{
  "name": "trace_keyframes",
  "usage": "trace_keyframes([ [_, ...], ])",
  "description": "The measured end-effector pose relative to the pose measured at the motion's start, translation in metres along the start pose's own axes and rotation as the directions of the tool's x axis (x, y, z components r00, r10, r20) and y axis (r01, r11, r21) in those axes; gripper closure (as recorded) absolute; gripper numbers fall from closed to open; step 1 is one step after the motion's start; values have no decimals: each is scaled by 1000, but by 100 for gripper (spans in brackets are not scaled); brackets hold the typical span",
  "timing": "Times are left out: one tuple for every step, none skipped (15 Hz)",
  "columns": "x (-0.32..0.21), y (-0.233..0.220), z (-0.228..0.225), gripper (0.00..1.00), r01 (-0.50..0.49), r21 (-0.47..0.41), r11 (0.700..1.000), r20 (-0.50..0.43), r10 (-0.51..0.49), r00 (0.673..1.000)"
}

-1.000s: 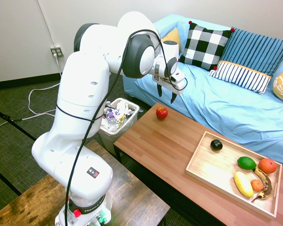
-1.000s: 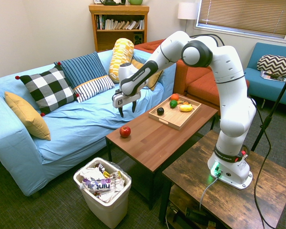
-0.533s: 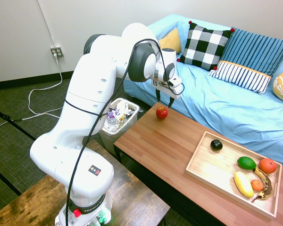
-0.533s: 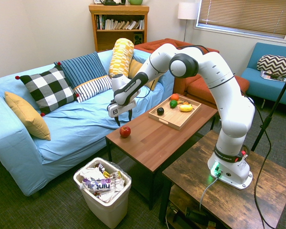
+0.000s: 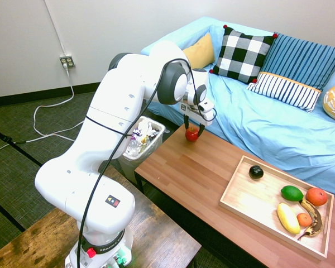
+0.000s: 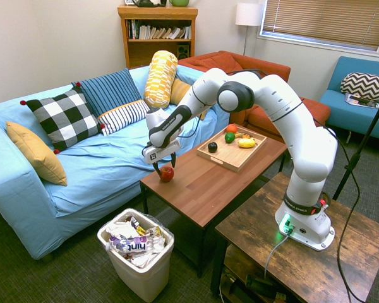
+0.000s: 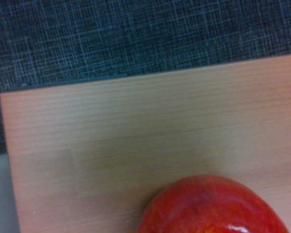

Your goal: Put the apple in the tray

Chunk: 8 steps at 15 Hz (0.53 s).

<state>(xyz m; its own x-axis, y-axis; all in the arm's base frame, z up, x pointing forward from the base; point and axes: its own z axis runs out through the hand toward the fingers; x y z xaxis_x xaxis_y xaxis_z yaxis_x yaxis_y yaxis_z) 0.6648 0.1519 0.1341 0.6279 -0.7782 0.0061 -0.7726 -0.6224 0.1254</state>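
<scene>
Currently, the apple [image 5: 192,134] lies between the widely parted claw's [image 5: 194,127] fingers

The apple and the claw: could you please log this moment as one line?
claw: open, astride apple | apple: on coffee table | tray: holds other fruit

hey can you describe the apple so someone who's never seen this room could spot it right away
Find the wooden coffee table beside the light blue sofa. Near the table's end by the trash bin sits a shiny round red apple, between the robot's fingers. The other fruits lie in the tray; this one doesn't.
</scene>
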Motion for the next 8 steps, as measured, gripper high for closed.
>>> trace_keyframes([
  [0,-2,4,0,-2,-12,1000,8,2,1000],
  [1,-3,8,0,-4,-20,1000,14,4,1000],
  [2,-5,10,100,-6,-28,1000,21,6,1000],
  [2,-7,12,100,-7,-33,999,26,7,1000],
  [3,-8,14,100,-7,-35,999,27,8,1000],
  [3,-8,16,100,-7,-37,999,29,9,1000],
  [3,-8,18,100,-8,-40,999,32,10,999],
  [3,-7,19,100,-10,-41,999,36,11,999],
])
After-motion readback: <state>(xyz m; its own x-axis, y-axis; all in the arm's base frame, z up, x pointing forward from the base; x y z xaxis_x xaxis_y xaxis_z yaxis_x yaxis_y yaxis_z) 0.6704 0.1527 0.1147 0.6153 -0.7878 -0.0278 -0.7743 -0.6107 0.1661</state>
